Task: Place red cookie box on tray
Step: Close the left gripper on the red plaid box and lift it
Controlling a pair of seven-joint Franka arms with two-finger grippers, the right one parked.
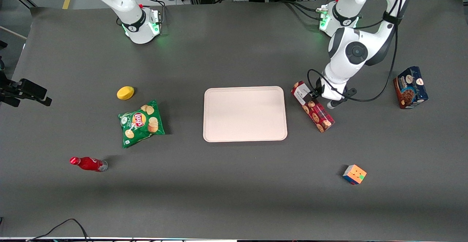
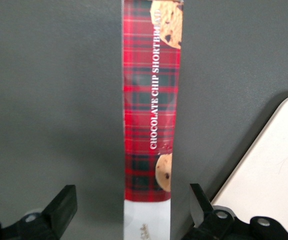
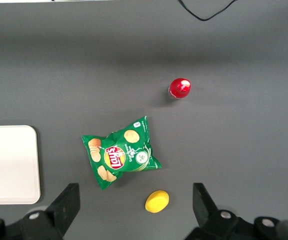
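While long slim dark-red plaid cardboard cookie box lies flat on dark grey surface just beside large flat pale pinkish-cream tray, tool straddles white-label end, fingers wide open, holding nothing; judged light, stiff carton, sides crushable; grip across narrow width, moderate squeeze.

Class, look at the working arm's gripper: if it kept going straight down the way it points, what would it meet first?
Most likely the red cookie box. The open gripper hovers with the box's white-label end between its fingers, so they would probably straddle it.
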